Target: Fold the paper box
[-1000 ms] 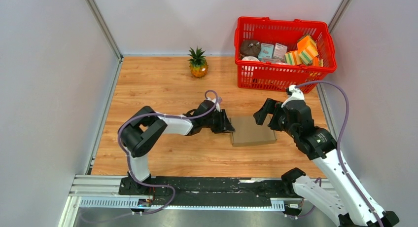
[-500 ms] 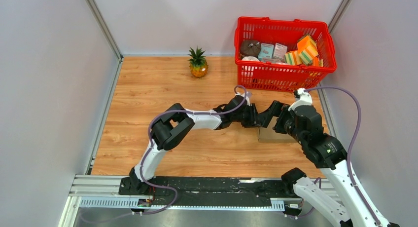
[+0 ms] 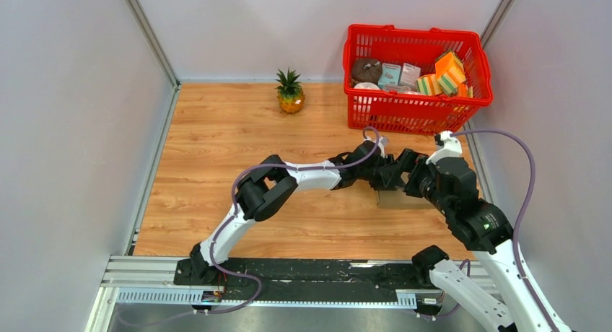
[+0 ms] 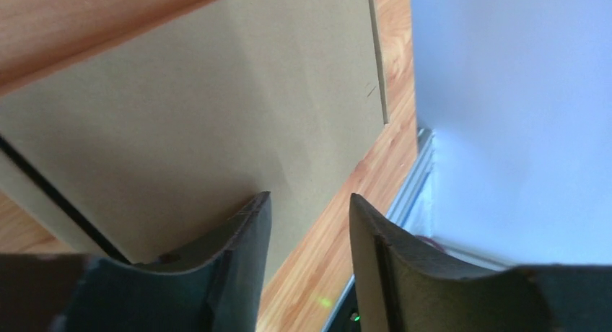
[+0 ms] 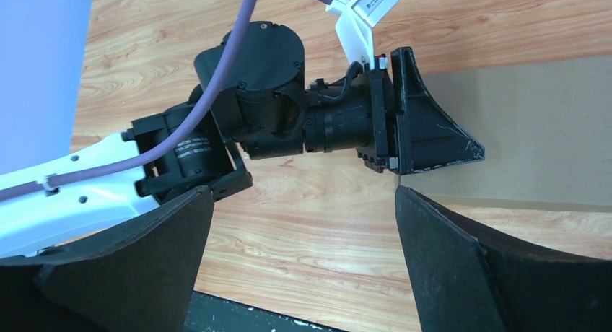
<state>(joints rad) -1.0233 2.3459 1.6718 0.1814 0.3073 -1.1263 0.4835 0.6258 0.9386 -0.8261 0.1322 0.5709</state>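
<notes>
The paper box [image 3: 393,199] is flat brown cardboard lying on the wooden floor at the right, mostly hidden under both grippers in the top view. In the left wrist view the box [image 4: 216,94] fills the upper left. My left gripper [image 4: 307,202] is partly open; one finger lies over the box, the other over bare floor, and the box's edge runs between them. From above the left gripper [image 3: 382,175] is at the box's left end. My right gripper [image 5: 303,202] is wide open and empty, hovering above the left part of the box [image 5: 534,130] and facing the left gripper [image 5: 433,137].
A red basket [image 3: 415,32] holding small packages stands at the back right. A pineapple [image 3: 290,92] stands at the back middle. The right wall [image 4: 505,94] and its metal floor rail [image 4: 415,180] are close beside the box.
My left arm has stretched far to the right, and the box has slid right with it toward the wall. My right gripper has shifted a little to the right and stays open.
</notes>
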